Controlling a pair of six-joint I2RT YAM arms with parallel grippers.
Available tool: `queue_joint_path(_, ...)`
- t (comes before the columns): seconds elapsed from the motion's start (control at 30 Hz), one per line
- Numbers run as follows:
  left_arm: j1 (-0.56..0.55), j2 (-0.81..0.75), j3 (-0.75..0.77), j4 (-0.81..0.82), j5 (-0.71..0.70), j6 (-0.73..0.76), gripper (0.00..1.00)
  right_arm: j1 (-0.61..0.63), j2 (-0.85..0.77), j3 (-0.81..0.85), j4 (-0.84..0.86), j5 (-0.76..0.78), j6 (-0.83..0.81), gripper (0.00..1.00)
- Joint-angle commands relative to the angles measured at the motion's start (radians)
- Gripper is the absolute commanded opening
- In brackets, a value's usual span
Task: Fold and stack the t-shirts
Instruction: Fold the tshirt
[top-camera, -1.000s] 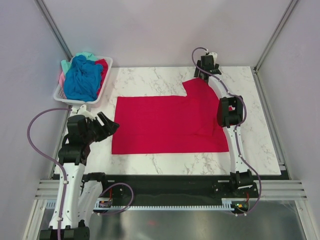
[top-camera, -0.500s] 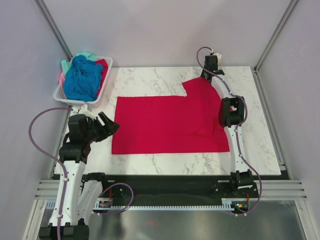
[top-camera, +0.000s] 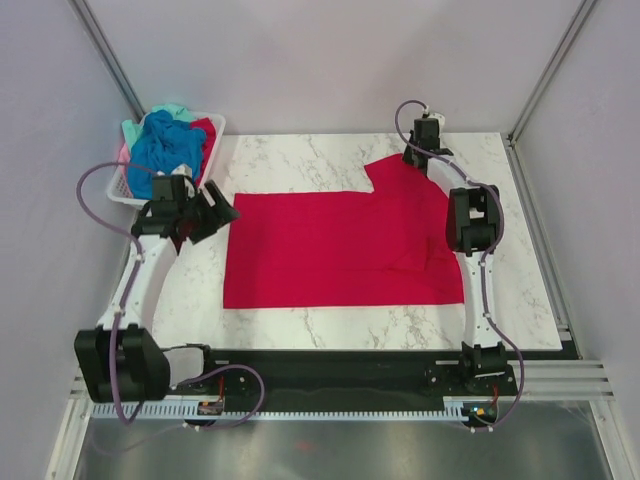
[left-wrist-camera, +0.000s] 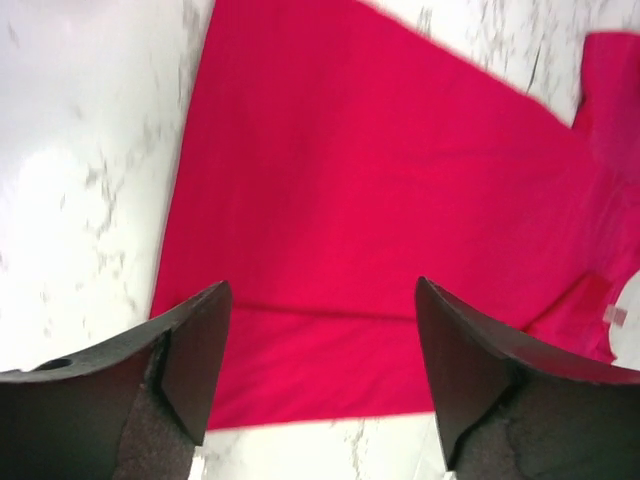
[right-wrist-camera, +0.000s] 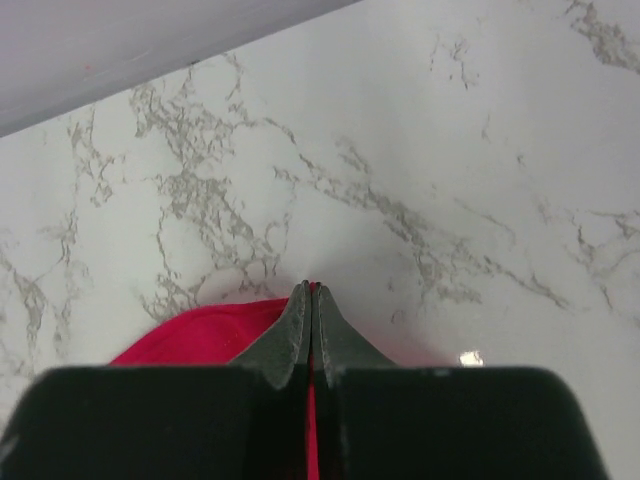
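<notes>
Crimson t-shirt (top-camera: 340, 250) | your left gripper (left-wrist-camera: 320, 300) has swung to its far-left corner, fingers spread | right gripper (right-wrist-camera: 313, 295) pinched shut on it (two-handed fold looks next)

I count one crimson shirt (top-camera: 340, 250) on one table (top-camera: 300, 160). There is one basket (top-camera: 216, 138), and in its heap I can tell four more shirts by colour: one blue shirt (top-camera: 165, 150), one teal shirt (top-camera: 172, 108), one pink shirt (top-camera: 124, 152) and one red shirt (top-camera: 204, 130). Whether others lie beneath them I cannot tell. That makes five shirts showing. Of my own I count two arms, the left arm (top-camera: 145, 275) and the right arm (top-camera: 480, 270). I also have two grippers, the left gripper (left-wrist-camera: 320, 300) and the right gripper (right-wrist-camera: 312, 295), each with two fingers.
</notes>
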Motion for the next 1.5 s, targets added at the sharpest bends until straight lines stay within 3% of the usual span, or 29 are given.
queue_joint_path(0.0,-0.009,0.201,0.184,0.146,-0.074,-0.008,0.79,0.007,-0.112,-0.161,0.036,-0.069,0.024,0.00)
queue_joint_path(0.07,-0.013,0.310,0.315,0.148,-0.143,0.015,0.72,0.006,-0.172,-0.253,0.096,-0.096,0.042,0.00)
queue_joint_path(0.2,-0.024,0.586,0.526,0.127,-0.147,0.061,0.60,0.006,-0.213,-0.321,0.130,-0.119,0.053,0.00)
queue_joint_path(0.33,-0.065,0.819,0.720,0.090,-0.207,0.075,0.60,0.003,-0.212,-0.327,0.135,-0.145,0.067,0.00)
queue_joint_path(0.57,-0.104,1.046,0.940,-0.001,-0.339,0.130,0.61,-0.003,-0.221,-0.355,0.158,-0.167,0.080,0.00)
queue_joint_path(0.97,-0.135,1.101,0.949,-0.022,-0.512,0.175,0.61,-0.014,-0.224,-0.370,0.164,-0.214,0.094,0.00)
queue_joint_path(1.33,-0.135,1.108,0.903,-0.025,-0.473,0.136,0.55,-0.028,-0.216,-0.379,0.164,-0.225,0.100,0.00)
queue_joint_path(1.47,-0.135,1.113,0.907,-0.029,-0.463,0.143,0.48,-0.033,-0.216,-0.384,0.164,-0.228,0.102,0.00)
